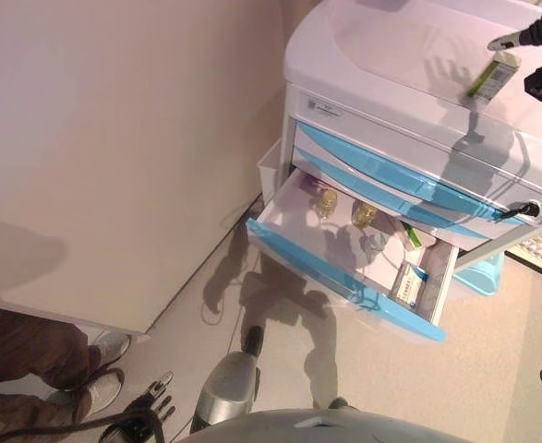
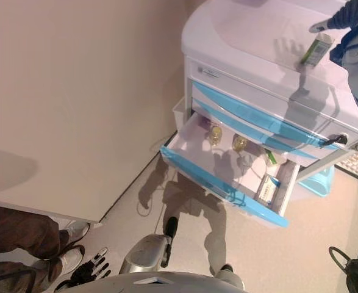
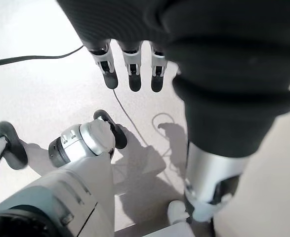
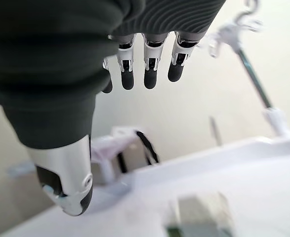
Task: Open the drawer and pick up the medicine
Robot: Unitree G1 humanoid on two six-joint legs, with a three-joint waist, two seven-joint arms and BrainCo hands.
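From the left eye view, the drawer (image 1: pixel 344 254) of the white cart (image 1: pixel 391 65) stands pulled out, bottles and small boxes inside; a medicine box (image 1: pixel 495 76) rests on the worktop at the far right beside the right robot hand (image 1: pixel 529 37). The right wrist view shows that hand's fingers (image 4: pixel 149 69) straight, empty, above the blurred box. The left wrist view shows the left robot hand (image 3: pixel 130 69) spread over the floor (image 3: pixel 36 94). A person's shoes (image 2: pixel 72 244) stand near left.
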